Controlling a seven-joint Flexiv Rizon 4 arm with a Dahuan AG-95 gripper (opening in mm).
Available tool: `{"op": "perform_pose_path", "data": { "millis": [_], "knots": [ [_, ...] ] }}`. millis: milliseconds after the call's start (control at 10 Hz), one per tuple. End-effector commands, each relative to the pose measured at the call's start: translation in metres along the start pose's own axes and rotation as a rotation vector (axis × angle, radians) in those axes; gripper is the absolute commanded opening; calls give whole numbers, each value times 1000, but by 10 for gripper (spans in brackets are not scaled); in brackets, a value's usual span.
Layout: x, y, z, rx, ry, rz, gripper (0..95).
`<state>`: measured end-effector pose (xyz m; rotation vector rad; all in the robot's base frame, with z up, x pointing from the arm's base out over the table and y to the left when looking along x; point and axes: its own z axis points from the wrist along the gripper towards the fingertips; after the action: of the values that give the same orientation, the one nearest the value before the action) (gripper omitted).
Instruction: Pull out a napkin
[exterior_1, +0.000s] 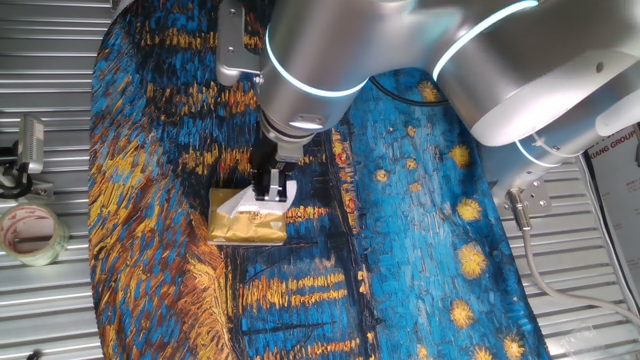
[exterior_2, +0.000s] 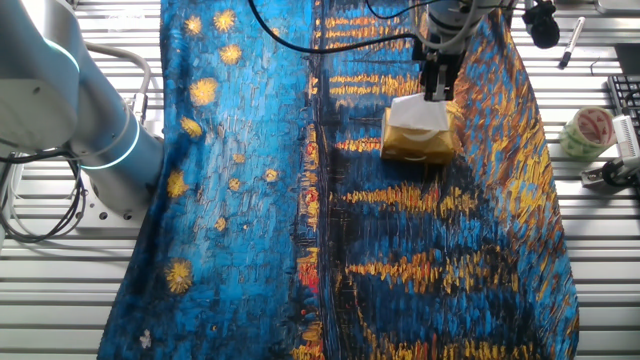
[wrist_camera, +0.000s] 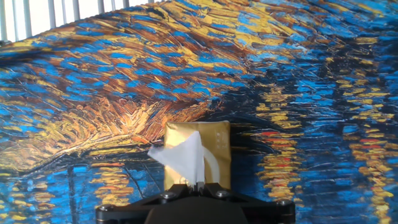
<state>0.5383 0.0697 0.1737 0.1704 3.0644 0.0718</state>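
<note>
A shiny gold tissue packet (exterior_1: 247, 225) (exterior_2: 421, 141) (wrist_camera: 214, 163) lies on the painted cloth. A white napkin (exterior_1: 243, 203) (exterior_2: 415, 112) (wrist_camera: 181, 154) sticks up out of its top. My gripper (exterior_1: 273, 190) (exterior_2: 436, 92) (wrist_camera: 198, 183) hangs straight above the packet, and its fingers are pinched together on the napkin's upper edge. In the hand view the sheet rises as a peaked fold from the packet to the jaws. The fingertips are mostly hidden behind the gripper body there.
A blue and orange painted cloth (exterior_1: 400, 230) (exterior_2: 300, 200) covers the table. A roll of tape (exterior_1: 30, 232) (exterior_2: 588, 133) sits on the slatted metal surface beside the cloth. A marker pen (exterior_2: 566, 42) lies at the far edge.
</note>
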Motion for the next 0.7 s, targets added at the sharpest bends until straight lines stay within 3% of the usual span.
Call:
{"op": "perform_pose_path", "data": {
  "millis": [100, 700],
  "knots": [
    [0, 0, -2, 0, 1, -3, 0],
    [1, -1, -11, -4, 13, -8, 0]
  ]
}}
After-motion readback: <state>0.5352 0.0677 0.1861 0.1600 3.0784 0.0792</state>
